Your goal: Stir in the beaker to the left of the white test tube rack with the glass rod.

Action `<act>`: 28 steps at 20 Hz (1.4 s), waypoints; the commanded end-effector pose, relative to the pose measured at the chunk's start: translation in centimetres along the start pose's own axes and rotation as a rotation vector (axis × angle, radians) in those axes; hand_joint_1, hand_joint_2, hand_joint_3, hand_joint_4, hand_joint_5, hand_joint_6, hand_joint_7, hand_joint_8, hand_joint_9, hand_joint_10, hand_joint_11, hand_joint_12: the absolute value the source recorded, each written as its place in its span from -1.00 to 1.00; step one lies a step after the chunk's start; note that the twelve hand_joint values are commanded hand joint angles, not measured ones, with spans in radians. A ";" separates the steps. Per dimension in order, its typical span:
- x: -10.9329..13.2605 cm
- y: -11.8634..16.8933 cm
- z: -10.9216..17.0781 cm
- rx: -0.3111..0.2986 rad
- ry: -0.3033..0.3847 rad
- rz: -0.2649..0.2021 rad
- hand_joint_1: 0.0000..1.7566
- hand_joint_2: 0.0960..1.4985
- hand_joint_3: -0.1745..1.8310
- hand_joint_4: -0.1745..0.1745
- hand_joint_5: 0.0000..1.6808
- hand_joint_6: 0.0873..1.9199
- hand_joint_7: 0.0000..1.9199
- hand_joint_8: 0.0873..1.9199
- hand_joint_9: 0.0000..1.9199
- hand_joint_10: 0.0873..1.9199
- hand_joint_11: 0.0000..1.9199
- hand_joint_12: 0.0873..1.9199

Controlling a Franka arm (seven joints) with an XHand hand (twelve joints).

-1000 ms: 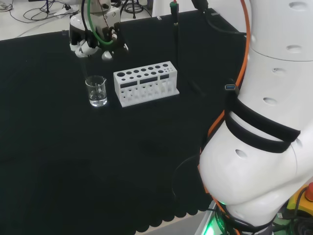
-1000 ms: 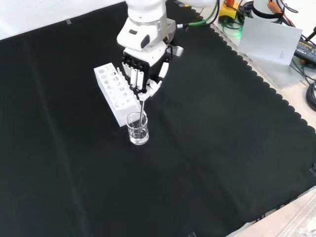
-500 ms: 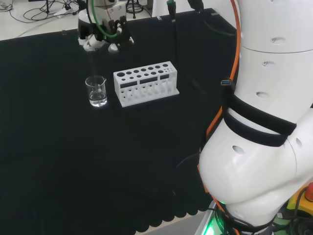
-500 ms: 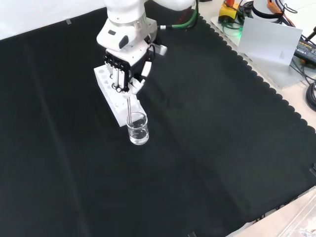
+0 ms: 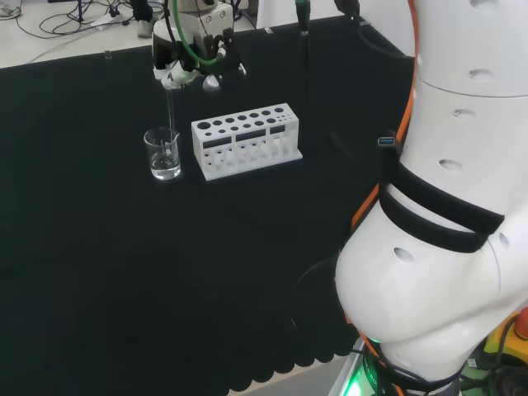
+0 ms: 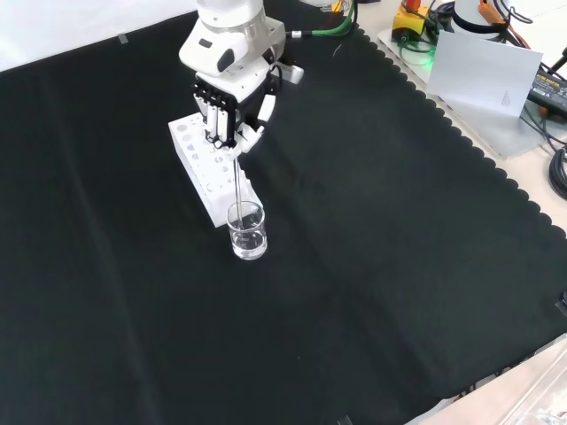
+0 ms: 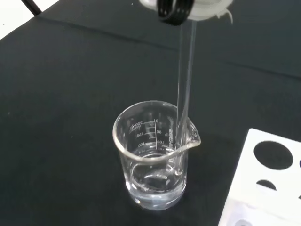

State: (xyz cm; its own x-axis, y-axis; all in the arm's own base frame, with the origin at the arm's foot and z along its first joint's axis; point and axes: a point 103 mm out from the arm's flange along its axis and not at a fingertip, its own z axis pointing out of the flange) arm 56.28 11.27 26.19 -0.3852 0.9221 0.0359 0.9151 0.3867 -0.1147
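Robot hand (image 6: 232,106) shifted, glass rod (image 6: 239,190) upright

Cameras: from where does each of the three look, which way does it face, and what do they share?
Head view: behind and above the arm's base, facing the bench; white arm links at right, hand above.
Front view: opposite, looking down on the cloth; hand enters from the top.
Wrist view: at the wrist, facing down past the palm; fingers.
Shared: beaker, glass rod, white rack.
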 end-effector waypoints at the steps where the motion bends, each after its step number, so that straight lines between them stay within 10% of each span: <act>1: 2.8 -0.8 -0.6 -0.014 -0.007 -0.024 0.49 0.18 -0.56 -1.00 0.48 -0.81 0.14 0.19 0.67 -0.04 0.73 -0.25; 19: 1.3 3.7 0.4 -0.009 0.046 -0.012 0.48 0.18 -0.57 -1.00 0.49 -0.82 0.13 0.20 0.67 -0.04 0.73 -0.24; 28: -1.4 -0.4 -1.0 -0.016 0.020 0.022 0.48 0.19 -0.57 -1.00 0.49 -0.82 0.13 0.20 0.67 -0.04 0.73 -0.24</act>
State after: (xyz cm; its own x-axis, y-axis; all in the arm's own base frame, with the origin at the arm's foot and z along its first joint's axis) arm 58.64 12.25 26.38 -0.3854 0.9205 0.0639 0.9164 0.3899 -0.0906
